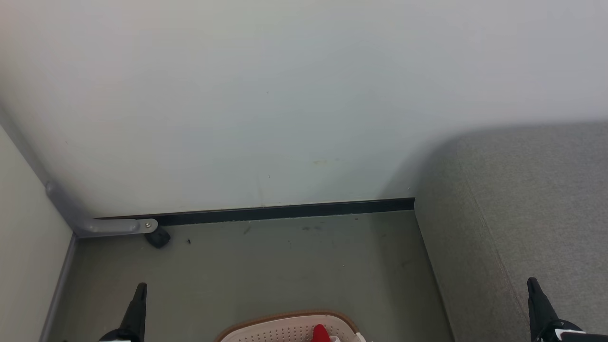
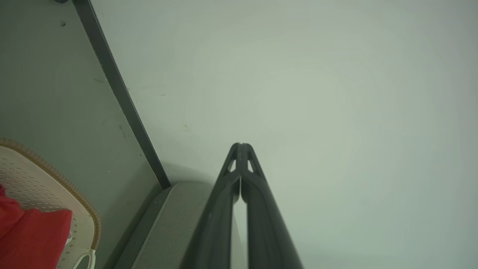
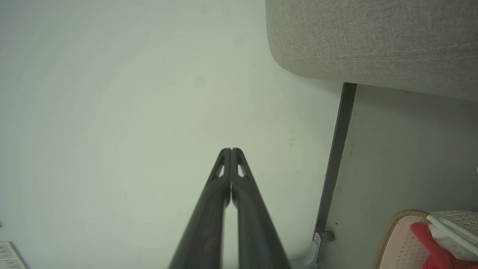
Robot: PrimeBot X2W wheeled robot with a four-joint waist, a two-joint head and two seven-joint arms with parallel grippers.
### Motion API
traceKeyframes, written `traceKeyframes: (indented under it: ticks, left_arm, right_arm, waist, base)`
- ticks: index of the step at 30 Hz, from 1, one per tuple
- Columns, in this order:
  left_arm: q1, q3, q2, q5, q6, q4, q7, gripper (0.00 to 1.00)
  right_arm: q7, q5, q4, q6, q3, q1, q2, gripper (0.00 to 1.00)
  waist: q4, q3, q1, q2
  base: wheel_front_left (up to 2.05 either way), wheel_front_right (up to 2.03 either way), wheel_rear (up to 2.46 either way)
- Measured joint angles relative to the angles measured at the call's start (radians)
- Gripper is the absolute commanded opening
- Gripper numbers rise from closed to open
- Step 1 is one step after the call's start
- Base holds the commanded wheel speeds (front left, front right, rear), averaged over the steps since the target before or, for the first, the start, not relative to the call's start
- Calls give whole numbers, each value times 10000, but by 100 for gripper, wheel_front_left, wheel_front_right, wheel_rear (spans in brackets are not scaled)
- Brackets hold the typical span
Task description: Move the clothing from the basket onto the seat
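Both arms are idling at the near edge, the left gripper (image 1: 140, 290) and the right gripper (image 1: 533, 286) each pressing its fingers together on nothing. Between them the basket (image 1: 285, 317) is sitting on the floor (image 1: 285, 256), with the red clothing (image 1: 320, 332) lying inside. Spreading one pair of fingers before bending down over the fabric is looking wise. The seat (image 1: 522, 199) is waiting on the right, against the wall (image 1: 285, 95).

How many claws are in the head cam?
2. The left claw is at the lower left, left of the basket. The right claw is at the lower right, in front of the seat. Both are shut and hold nothing.
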Motion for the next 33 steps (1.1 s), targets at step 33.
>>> traceKeyframes:
  ticks: [33]
  left_arm:
    - [0, 0, 0, 0, 0, 0, 0, 0]
  right_arm:
    - [0, 0, 0, 0, 0, 0, 0, 0]
  waist:
    - [0, 0, 0, 0]
  base:
    - [0, 0, 0]
